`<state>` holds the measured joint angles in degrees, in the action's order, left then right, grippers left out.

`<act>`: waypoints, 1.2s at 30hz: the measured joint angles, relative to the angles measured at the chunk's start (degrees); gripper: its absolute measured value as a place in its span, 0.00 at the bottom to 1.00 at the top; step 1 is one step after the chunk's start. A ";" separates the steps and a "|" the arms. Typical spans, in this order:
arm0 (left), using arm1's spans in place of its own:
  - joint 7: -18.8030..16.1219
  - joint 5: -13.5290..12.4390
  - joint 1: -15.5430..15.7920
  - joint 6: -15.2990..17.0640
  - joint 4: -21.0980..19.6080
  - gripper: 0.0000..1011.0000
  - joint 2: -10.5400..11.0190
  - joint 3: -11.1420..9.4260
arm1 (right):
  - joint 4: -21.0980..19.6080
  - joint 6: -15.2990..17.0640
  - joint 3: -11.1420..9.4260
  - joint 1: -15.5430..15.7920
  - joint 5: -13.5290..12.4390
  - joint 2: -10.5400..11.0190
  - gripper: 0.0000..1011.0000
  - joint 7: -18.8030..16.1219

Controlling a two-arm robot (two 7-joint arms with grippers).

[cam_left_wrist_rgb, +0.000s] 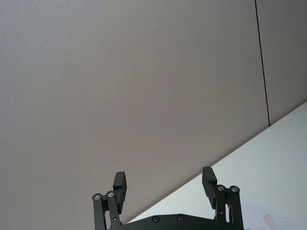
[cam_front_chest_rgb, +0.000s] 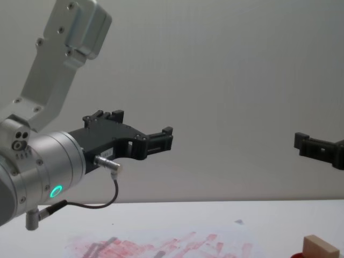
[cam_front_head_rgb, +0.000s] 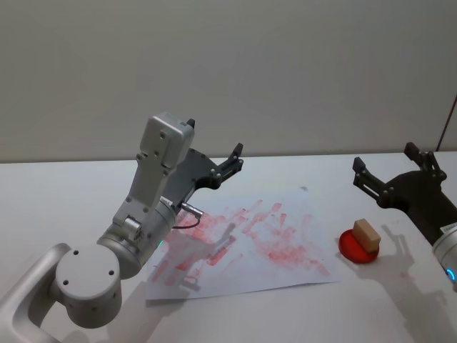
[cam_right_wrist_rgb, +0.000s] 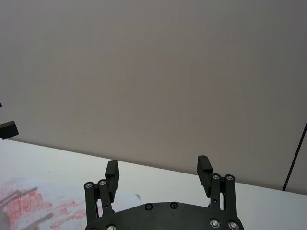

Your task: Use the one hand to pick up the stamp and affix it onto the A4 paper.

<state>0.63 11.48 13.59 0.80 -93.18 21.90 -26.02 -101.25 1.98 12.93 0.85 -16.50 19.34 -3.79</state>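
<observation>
The white table (cam_front_head_rgb: 71, 186) under a grey wall (cam_front_head_rgb: 228, 64) holds A4 paper (cam_front_head_rgb: 300, 239) and stamp (cam_front_head_rgb: 366, 234), left claw (cam_left_wrist_rgb: 163, 182) and right claw (cam_right_wrist_rgb: 157, 168) spread

We see bright, even light on the white table (cam_front_head_rgb: 64, 186) and wall (cam_front_head_rgb: 285, 71). The left arm (cam_front_head_rgb: 153, 186) drops a soft grey shadow on the A4 paper (cam_front_head_rgb: 293, 214), and fainter shadows lie on the table beside the stamp (cam_front_head_rgb: 366, 234). A small green ring (cam_front_chest_rgb: 55, 190) glows on that arm.
</observation>
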 joint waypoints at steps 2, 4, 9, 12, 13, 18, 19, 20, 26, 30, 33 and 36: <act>0.00 0.00 0.00 0.00 0.00 0.99 0.00 0.00 | 0.00 -0.01 0.00 0.00 0.00 0.00 0.99 0.00; 0.00 0.00 0.00 0.00 0.00 0.99 0.00 0.00 | 0.00 -0.02 0.00 0.00 0.00 0.00 0.99 0.00; 0.00 0.00 0.00 0.00 0.00 0.99 0.00 0.00 | 0.00 -0.04 0.01 -0.01 0.00 0.00 0.99 0.00; 0.00 0.00 0.00 0.00 0.00 0.99 0.00 0.00 | 0.00 -0.03 0.01 -0.01 0.00 0.00 0.99 0.00; 0.00 0.00 0.00 0.00 0.00 0.99 0.00 0.00 | 0.00 -0.03 0.01 -0.01 0.00 0.00 0.99 0.00; 0.00 0.00 0.00 0.00 0.00 0.99 0.00 0.00 | 0.00 -0.04 0.01 -0.01 0.00 -0.01 0.99 -0.01; 0.00 0.00 0.00 0.00 0.00 0.99 0.00 0.00 | 0.00 -0.04 0.01 -0.01 0.01 -0.01 0.99 -0.02; 0.00 0.00 0.00 0.00 0.00 0.99 0.00 0.00 | 0.00 -0.04 0.01 -0.01 0.01 -0.01 0.99 -0.02; 0.00 0.00 0.00 0.00 0.00 0.99 0.00 0.00 | 0.02 -0.04 0.01 -0.02 0.03 0.00 0.99 -0.04; 0.00 0.00 0.00 0.00 0.00 0.99 0.00 0.00 | 0.02 -0.03 0.01 -0.02 0.04 -0.01 0.99 -0.04; 0.00 0.00 0.00 0.00 0.00 0.99 0.00 0.00 | 0.03 -0.03 0.01 -0.01 0.04 -0.01 0.99 -0.05; 0.00 0.00 0.00 0.00 0.00 0.99 0.00 0.00 | 0.04 -0.03 0.01 -0.01 0.04 0.00 0.99 -0.11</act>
<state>0.63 11.48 13.59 0.79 -93.17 21.90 -26.03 -101.21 1.95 12.94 0.84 -16.46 19.34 -3.90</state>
